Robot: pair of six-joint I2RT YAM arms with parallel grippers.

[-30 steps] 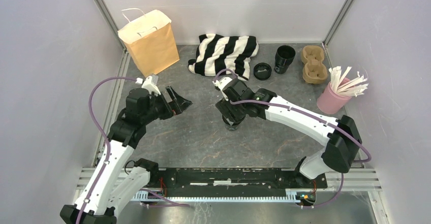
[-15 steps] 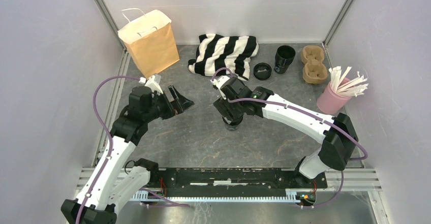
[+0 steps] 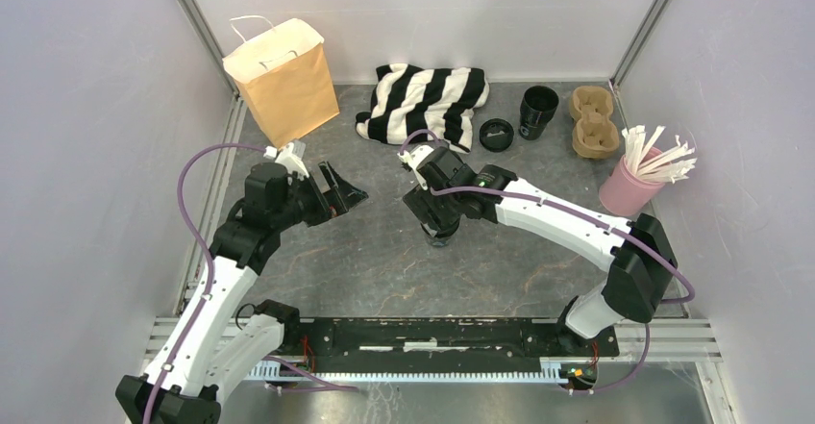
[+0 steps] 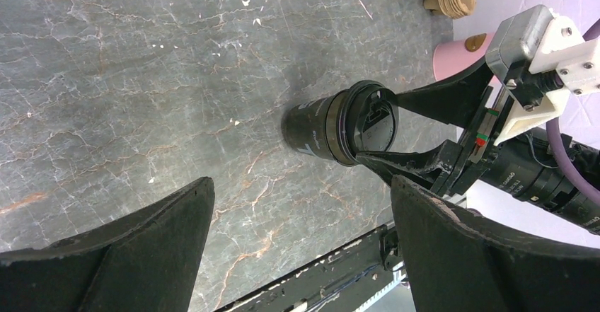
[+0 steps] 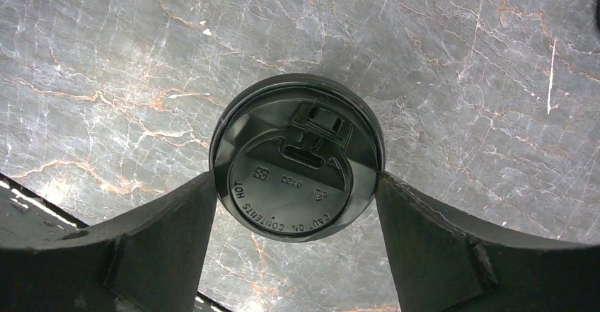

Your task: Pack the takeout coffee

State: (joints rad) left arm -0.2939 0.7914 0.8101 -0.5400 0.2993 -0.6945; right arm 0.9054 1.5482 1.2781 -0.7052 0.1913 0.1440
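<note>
The takeout coffee [image 5: 297, 156], a small black cup with a round black lid, stands upright on the grey marble table. It also shows in the left wrist view [image 4: 332, 128] and, mostly hidden under the right wrist, in the top view [image 3: 442, 237]. My right gripper [image 5: 296, 182] reaches down over it with one finger pressed against each side of the lid rim [image 3: 439, 220]. My left gripper [image 3: 341, 191] is open and empty, held above the table to the left of the cup and pointing toward it [image 4: 301, 185]. The brown paper bag [image 3: 284, 78] stands upright at the back left.
A striped black-and-white cloth [image 3: 428, 97] lies at the back middle. A loose black lid [image 3: 496, 134], a lidless black cup [image 3: 538, 109] and brown cup carriers [image 3: 594, 121] sit at the back right. A pink cup of stirrers [image 3: 629, 184] stands by the right wall.
The left arm has shifted slightly back and right. The right gripper has shifted a little around the cup. The cup stays on the table.
</note>
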